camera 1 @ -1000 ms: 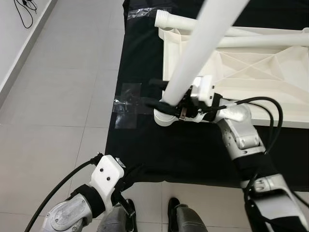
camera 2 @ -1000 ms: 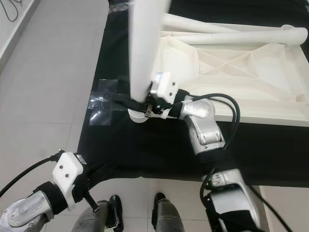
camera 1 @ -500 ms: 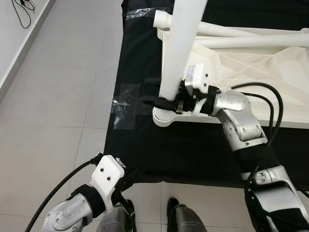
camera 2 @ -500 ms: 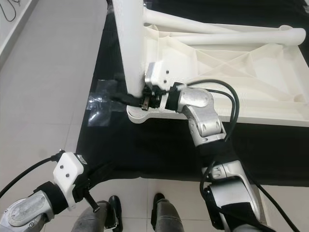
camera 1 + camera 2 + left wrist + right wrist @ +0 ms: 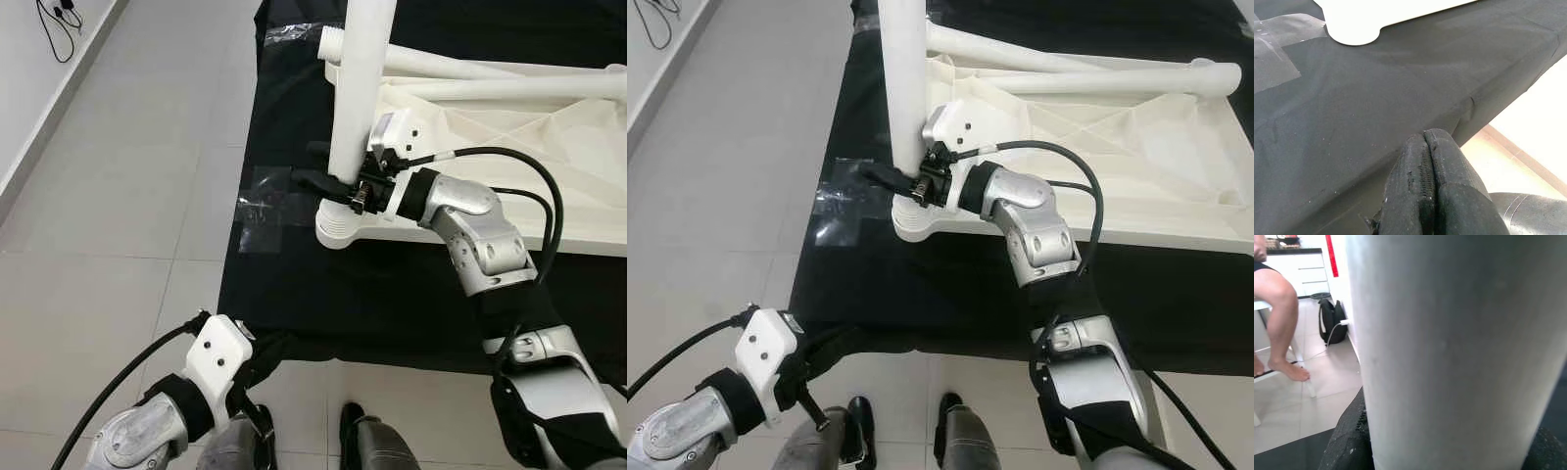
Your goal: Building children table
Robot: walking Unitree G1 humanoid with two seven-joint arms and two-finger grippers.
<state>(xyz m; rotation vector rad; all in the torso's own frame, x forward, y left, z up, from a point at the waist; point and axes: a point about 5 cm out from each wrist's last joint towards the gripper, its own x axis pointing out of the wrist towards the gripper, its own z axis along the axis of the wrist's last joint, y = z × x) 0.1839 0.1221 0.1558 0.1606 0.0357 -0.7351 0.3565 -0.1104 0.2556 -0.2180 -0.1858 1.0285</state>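
Firmly, right gripper (image 5: 338,186) fingers (image 5: 884,172) clamp the upright table leg (image 5: 358,88).

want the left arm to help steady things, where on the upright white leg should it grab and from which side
Grip the upright table leg on its smooth round shaft above the right gripper, which already clamps it just above the corner socket. Come from the robot's left, over the black cloth; the upturned tabletop and right arm block the other side.
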